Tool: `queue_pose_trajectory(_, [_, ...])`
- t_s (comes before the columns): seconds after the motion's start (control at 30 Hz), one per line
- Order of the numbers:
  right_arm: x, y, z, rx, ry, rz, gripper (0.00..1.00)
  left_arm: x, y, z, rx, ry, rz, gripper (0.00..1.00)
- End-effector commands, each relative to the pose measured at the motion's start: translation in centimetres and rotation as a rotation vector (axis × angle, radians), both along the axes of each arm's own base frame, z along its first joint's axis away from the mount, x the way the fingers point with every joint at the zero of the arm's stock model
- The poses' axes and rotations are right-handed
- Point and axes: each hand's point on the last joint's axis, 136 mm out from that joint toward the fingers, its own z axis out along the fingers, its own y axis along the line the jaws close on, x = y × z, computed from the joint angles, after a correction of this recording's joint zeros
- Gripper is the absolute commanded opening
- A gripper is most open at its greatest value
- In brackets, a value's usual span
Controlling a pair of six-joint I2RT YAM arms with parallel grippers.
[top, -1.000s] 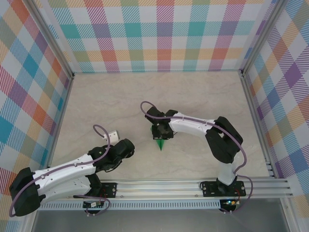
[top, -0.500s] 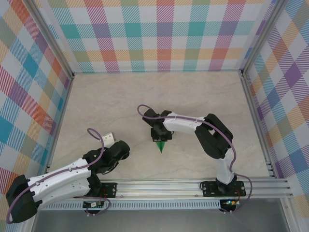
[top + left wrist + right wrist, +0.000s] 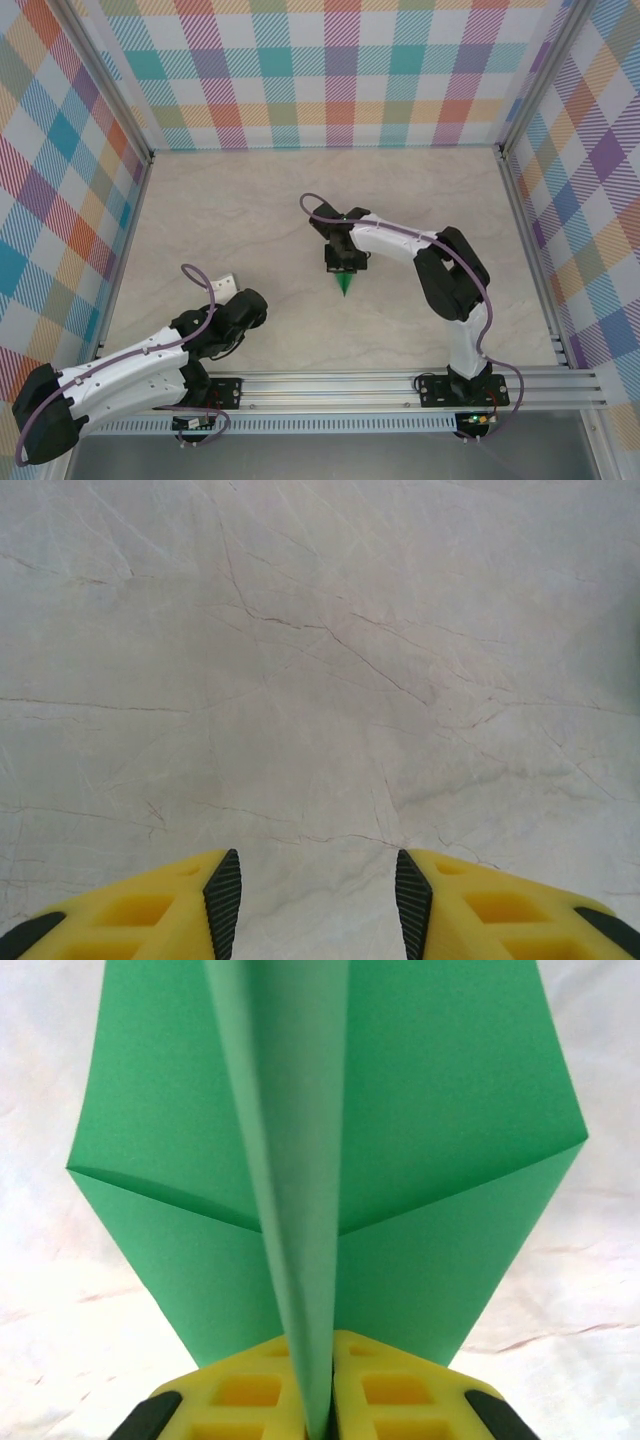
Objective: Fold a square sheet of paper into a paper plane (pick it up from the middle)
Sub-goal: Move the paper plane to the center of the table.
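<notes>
At mid-table we see the right gripper (image 3: 318,1365) pinched shut on the centre ridge of the paper plane (image 3: 325,1160), likely so its 2 wings spread freely, while the left gripper (image 3: 318,905) waits open above the table (image 3: 300,630).

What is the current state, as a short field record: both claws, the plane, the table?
left claw: open, nothing between its fingers, over bare table
right claw: shut on the centre ridge of the paper plane
paper plane: green, folded, a wing spread on each side of the ridge; in the top view its tip points toward the near edge
plane lifted or resting: cannot tell
table: pale marbled surface
</notes>
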Motion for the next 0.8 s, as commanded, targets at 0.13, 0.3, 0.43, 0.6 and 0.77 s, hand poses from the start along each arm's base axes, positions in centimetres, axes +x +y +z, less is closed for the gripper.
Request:
queue_pose_trajectory(0.13, [1.2,-1.7,-0.9,-0.022,0.038,0.032,0.13,0.7,-1.5,0.0,-0.003,0.006,-0.074,0.52])
queue_pose_trajectory(0.3, [0.6,-1.2,-2.2,0.006,0.078,0.043,0.13,1.0,-2.1,0.1,0.035,0.038,-0.109,0.55])
queue_pose_trajectory(0.43, [0.1,-1.2,-2.7,0.018,0.099,0.037,0.16,1.2,-2.4,0.2,0.047,0.05,-0.117,0.57])
queue_pose_trajectory(0.6, [0.5,-1.0,-0.4,0.032,0.07,0.06,0.22,1.3,-2.8,0.4,0.043,0.056,-0.126,0.6])
queue_pose_trajectory(0.77, [1.1,-1.0,4.1,0.066,-0.02,0.084,0.4,1.5,-3.0,0.8,0.059,0.059,-0.145,0.66])
